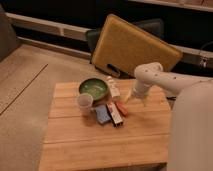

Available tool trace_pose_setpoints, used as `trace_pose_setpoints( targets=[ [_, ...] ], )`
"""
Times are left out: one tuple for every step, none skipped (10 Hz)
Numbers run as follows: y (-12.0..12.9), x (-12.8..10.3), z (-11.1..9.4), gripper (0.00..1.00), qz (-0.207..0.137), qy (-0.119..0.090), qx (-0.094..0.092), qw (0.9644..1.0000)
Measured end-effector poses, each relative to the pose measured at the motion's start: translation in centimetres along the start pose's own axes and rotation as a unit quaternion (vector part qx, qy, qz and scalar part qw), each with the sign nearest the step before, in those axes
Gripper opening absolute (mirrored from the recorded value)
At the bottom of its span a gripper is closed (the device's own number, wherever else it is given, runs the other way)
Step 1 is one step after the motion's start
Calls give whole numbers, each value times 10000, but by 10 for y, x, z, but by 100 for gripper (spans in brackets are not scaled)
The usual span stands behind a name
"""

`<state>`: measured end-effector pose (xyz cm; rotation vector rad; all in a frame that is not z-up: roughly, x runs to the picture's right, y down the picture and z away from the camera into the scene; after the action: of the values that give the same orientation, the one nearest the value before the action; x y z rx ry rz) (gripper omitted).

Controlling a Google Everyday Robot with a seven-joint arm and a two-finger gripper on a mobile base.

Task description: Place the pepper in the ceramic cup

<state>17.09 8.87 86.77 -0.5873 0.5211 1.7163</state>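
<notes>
Our gripper (128, 99) hung above the bench (75, 145); it was part open. The pepper (122, 108) lay just below it, against a dark box (114, 113) that a descent might catch instead. The ceramic cup (84, 103) stood farther left

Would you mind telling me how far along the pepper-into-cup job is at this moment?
Nothing is done yet: the pepper lies on the wooden table, beside the dark box, apart from the ceramic cup. In hand: the gripper hovers close above-right of it. Left: grasping, carrying it to the cup, releasing.
</notes>
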Motion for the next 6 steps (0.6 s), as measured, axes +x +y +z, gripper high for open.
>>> trace_pose_setpoints(
  targets=[
    [10, -1, 11, 65, -80, 131, -76, 9999],
    [17, -2, 17, 65, -138, 206, -135, 9996],
    [26, 0, 26, 65, -214, 328, -210, 9990],
    [34, 1, 33, 65, -280, 430, -282, 9983],
    [38, 3, 37, 65, -320, 502, -326, 9977],
    [41, 4, 41, 65, -347, 567, -353, 9972]
  ],
)
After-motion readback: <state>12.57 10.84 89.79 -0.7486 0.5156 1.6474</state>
